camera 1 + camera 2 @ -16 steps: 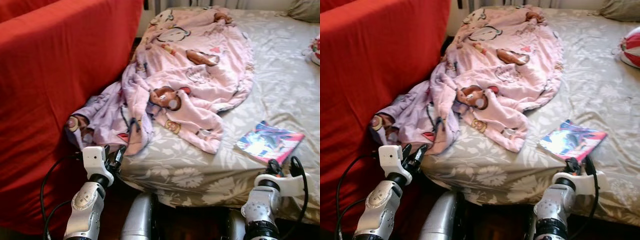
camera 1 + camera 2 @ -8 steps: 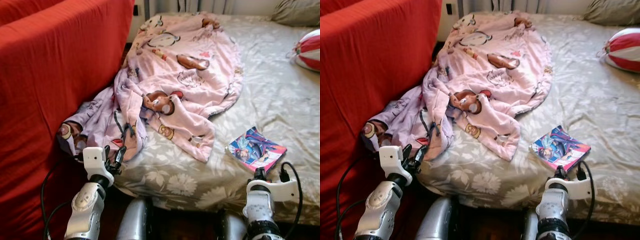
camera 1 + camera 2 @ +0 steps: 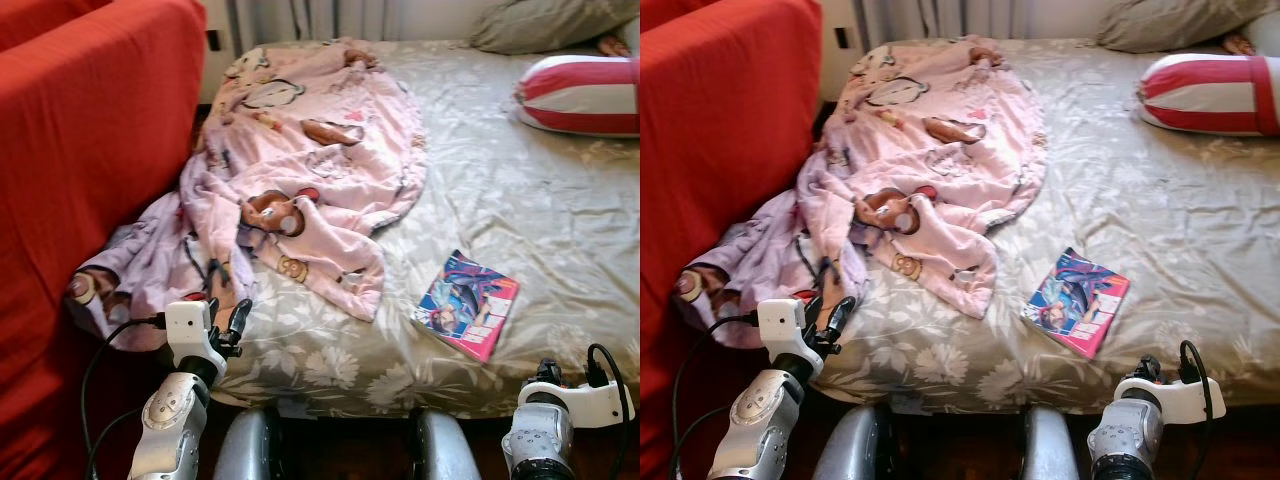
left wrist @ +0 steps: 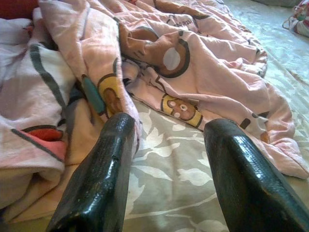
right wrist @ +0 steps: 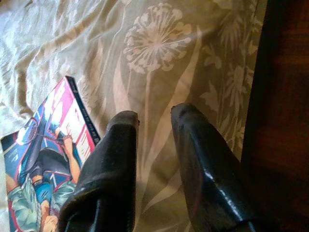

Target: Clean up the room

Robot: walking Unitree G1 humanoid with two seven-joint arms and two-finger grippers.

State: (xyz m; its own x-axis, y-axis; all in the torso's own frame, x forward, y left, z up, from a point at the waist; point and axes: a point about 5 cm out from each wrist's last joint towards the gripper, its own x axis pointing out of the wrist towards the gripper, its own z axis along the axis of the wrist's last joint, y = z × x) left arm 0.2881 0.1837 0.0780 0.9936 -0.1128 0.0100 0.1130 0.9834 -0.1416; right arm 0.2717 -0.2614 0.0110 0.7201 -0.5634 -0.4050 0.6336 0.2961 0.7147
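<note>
A pink cartoon-print blanket (image 3: pixel 310 150) lies crumpled on the left half of the bed (image 3: pixel 530 230) and spills over its near left corner. A colourful comic book (image 3: pixel 467 303) lies flat on the floral sheet near the front edge. My left gripper (image 3: pixel 228 322) is held low at the bed's left front corner. In the left wrist view this gripper (image 4: pixel 169 125) is open just short of the blanket's folds (image 4: pixel 193 63). My right gripper (image 5: pixel 154 116) hangs at the bed's front edge with its fingers slightly apart and empty; the comic book (image 5: pixel 48 159) lies just beyond them to one side.
A red-covered sofa (image 3: pixel 80 130) stands close along the left of the bed. A red and white striped cushion (image 3: pixel 585 82) and a grey pillow (image 3: pixel 540 22) lie at the far right. Dark wooden floor (image 5: pixel 285 96) runs below the bed edge.
The whole view has shifted, so more of the bed and the striped cushion now show. My right gripper sits lower, at the bed's front edge. The blanket and book lie unchanged.
</note>
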